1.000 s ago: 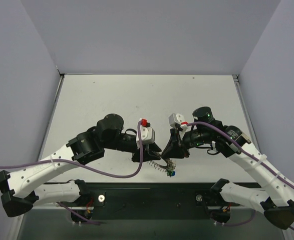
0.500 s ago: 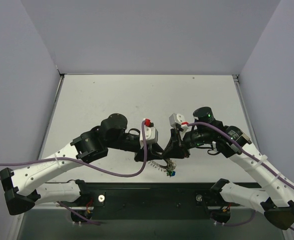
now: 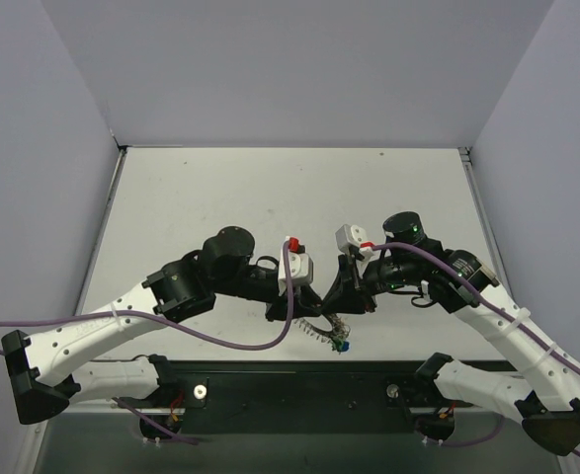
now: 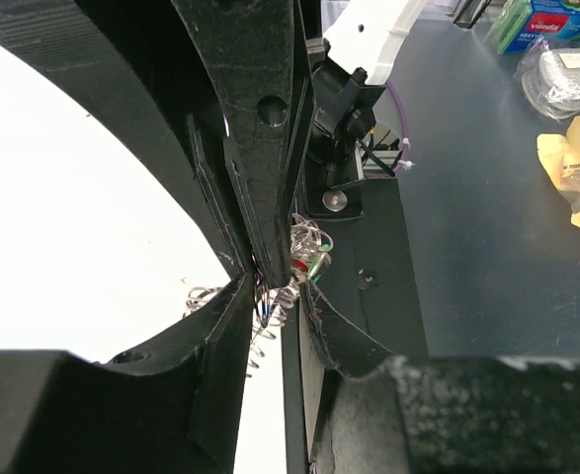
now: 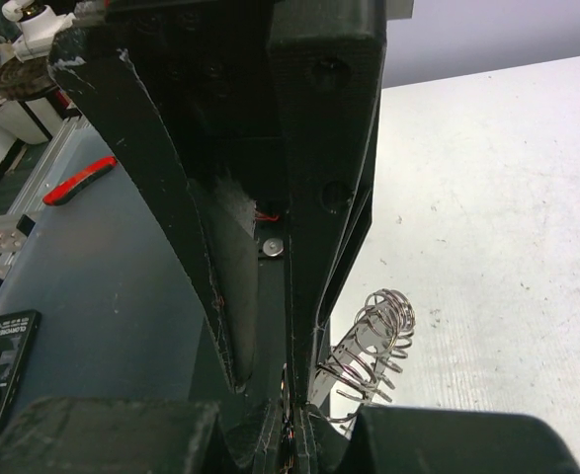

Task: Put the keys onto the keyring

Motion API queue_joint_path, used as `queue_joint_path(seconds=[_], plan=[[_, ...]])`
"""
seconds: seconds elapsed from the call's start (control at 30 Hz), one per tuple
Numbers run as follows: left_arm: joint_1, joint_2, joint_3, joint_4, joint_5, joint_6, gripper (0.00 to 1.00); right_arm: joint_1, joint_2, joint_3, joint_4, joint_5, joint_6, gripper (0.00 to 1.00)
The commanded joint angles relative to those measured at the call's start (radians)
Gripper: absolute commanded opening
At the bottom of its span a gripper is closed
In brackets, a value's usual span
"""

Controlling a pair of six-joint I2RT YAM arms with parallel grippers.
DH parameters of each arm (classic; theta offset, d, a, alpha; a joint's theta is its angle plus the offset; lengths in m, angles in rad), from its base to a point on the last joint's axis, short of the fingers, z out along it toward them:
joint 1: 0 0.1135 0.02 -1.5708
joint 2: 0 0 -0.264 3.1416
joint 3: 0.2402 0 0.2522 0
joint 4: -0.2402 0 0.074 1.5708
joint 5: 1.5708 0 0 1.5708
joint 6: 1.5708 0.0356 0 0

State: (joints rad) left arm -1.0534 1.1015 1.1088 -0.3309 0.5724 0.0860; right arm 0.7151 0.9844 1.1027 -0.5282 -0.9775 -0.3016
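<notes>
At the near edge of the table (image 3: 220, 197), left fingers (image 3: 288, 308) stood part open and right fingers (image 3: 347, 291) clenched the keyring (image 3: 319, 329), apparently steadying it for threading keys (image 4: 305, 263).

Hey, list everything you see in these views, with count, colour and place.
keyring: one, silvery coil, near table edge, between the gripper tips
keys: small cluster, count unclear, red and green heads, beside the coil
table: one, white, under the arms
package: one, green and blue, off the table, left wrist view
yellow bag: one, below that package
red object: one, red and black, dark bench, right wrist view
cables: two, purple, along the arms
left gripper: one, black, part open at the keyring
right gripper: one, black, tips meeting the left's, shut on the keyring
</notes>
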Motion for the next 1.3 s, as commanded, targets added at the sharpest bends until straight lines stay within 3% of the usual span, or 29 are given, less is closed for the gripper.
queue_joint_path(seconds=[0.0, 0.13, 0.3, 0.47, 0.6, 0.7, 0.73, 0.87, 1.03, 1.27], plan=[[-0.005, -0.011, -0.007, 0.003, -0.025, -0.002, 0.36, 0.006, -0.029, 0.043, 0.046, -0.058, -0.021, 0.0], [-0.005, -0.008, -0.007, -0.008, -0.046, 0.004, 0.4, 0.007, -0.032, 0.046, 0.048, -0.063, -0.018, 0.0], [-0.005, 0.003, 0.0, -0.01, -0.046, 0.006, 0.24, 0.006, -0.035, 0.043, 0.053, -0.059, -0.018, 0.0], [-0.007, 0.032, 0.016, -0.017, -0.031, 0.006, 0.0, 0.006, -0.038, 0.043, 0.056, -0.059, -0.013, 0.0], [-0.005, 0.032, 0.007, 0.012, -0.031, -0.005, 0.0, 0.006, -0.044, 0.039, 0.065, -0.04, -0.011, 0.0], [-0.005, -0.003, -0.049, 0.102, -0.052, -0.041, 0.0, 0.006, -0.078, 0.013, 0.106, 0.014, 0.008, 0.11], [-0.005, -0.017, -0.091, 0.136, -0.058, -0.067, 0.0, 0.006, -0.105, 0.005, 0.125, 0.048, 0.028, 0.21], [-0.005, -0.106, -0.196, 0.358, -0.104, -0.147, 0.0, 0.001, -0.173, -0.049, 0.21, 0.134, 0.076, 0.39], [-0.007, -0.163, -0.293, 0.53, -0.135, -0.218, 0.0, -0.016, -0.23, -0.089, 0.284, 0.184, 0.111, 0.5], [-0.005, -0.204, -0.388, 0.763, -0.138, -0.276, 0.0, -0.029, -0.211, -0.098, 0.289, 0.129, 0.117, 0.53]])
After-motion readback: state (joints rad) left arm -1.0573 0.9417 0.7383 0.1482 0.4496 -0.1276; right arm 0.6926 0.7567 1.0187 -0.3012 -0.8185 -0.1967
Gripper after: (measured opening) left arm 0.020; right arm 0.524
